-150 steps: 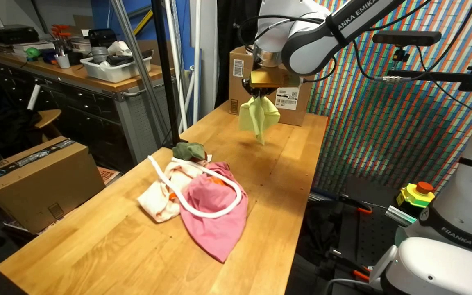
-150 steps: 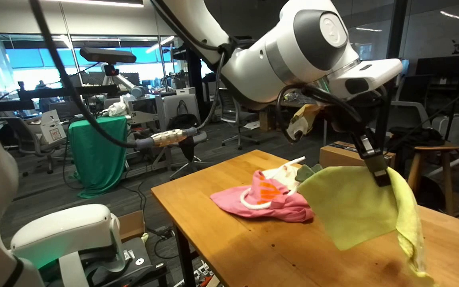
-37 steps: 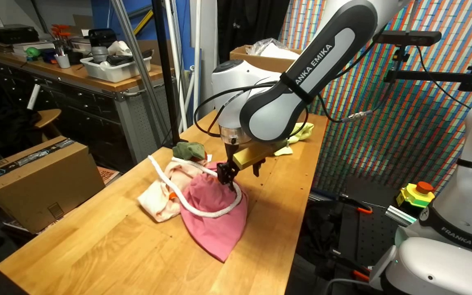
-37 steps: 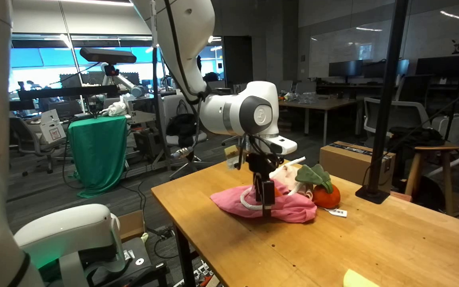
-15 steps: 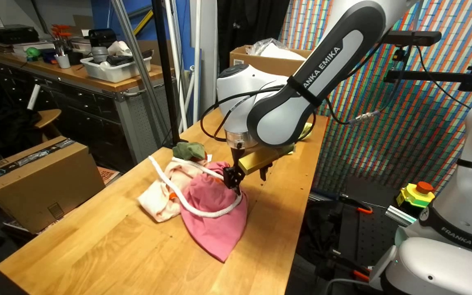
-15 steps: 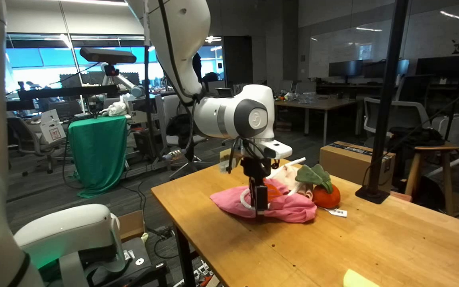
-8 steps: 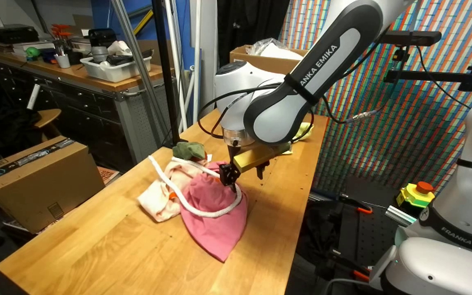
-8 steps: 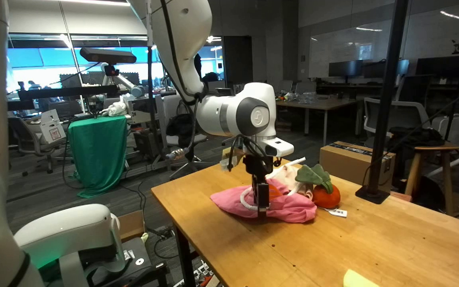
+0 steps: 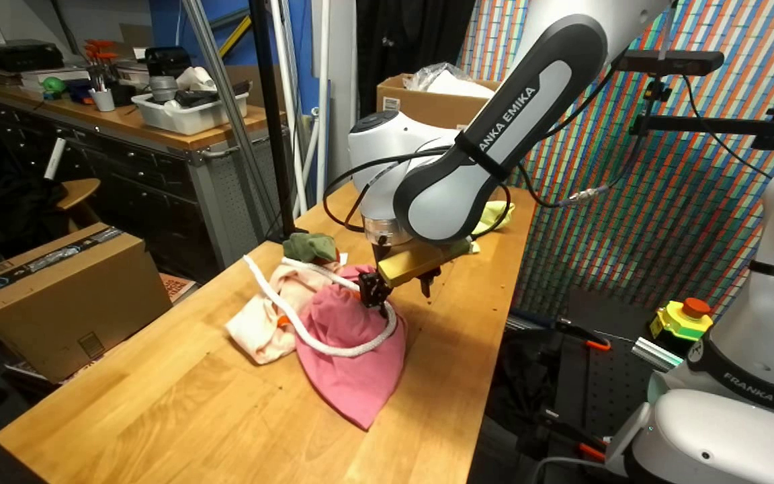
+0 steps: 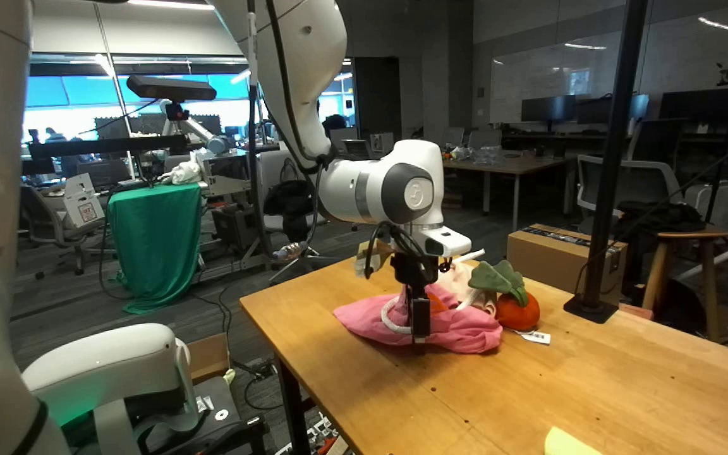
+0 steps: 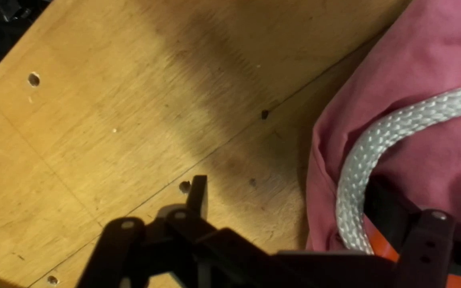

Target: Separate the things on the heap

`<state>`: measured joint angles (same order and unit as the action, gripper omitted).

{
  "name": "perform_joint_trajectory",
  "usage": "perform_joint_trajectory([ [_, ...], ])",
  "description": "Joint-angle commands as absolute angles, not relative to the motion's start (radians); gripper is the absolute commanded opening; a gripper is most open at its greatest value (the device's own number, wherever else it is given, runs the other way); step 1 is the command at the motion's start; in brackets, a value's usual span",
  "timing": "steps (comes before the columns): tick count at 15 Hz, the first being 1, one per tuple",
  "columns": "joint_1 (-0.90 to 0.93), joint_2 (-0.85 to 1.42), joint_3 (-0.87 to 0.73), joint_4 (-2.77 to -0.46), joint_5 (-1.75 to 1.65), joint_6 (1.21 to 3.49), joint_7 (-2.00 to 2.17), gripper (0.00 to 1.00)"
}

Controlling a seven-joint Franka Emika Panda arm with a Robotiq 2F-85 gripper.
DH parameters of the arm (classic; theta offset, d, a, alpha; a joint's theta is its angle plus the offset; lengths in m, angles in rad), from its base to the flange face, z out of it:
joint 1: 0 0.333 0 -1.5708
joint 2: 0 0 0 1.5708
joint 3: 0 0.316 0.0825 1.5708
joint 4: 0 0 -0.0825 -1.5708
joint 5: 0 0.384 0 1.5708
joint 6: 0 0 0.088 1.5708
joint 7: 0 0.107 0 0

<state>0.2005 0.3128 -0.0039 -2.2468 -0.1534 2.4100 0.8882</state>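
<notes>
- Hand: unclenched, astride the white cord and one edge of the pink cloth.
- Cream cloth and red ball: toward the edge of the desk by the black pole.
- Yellow-green cloth: well apart, near the opposite edge.

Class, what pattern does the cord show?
The cord shows a braided weave, clearest in the wrist view.
</notes>
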Motion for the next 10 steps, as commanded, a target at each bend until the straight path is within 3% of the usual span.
perform_joint_trajectory([
  [1,0.211,0.317,-0.018,-2.229,-0.174,2.412,0.923,1.00],
  [2,0.211,0.313,-0.019,-2.230,-0.175,2.411,0.925,0.84],
  [3,0.213,0.308,-0.021,-2.232,-0.180,2.411,0.929,0.86],
  [5,0.215,0.300,-0.024,-2.231,-0.188,2.411,0.941,0.65],
  [7,0.218,0.290,-0.025,-2.229,-0.203,2.410,0.952,0.55],
  [10,0.218,0.282,-0.024,-2.225,-0.225,2.407,0.968,0.31],
])
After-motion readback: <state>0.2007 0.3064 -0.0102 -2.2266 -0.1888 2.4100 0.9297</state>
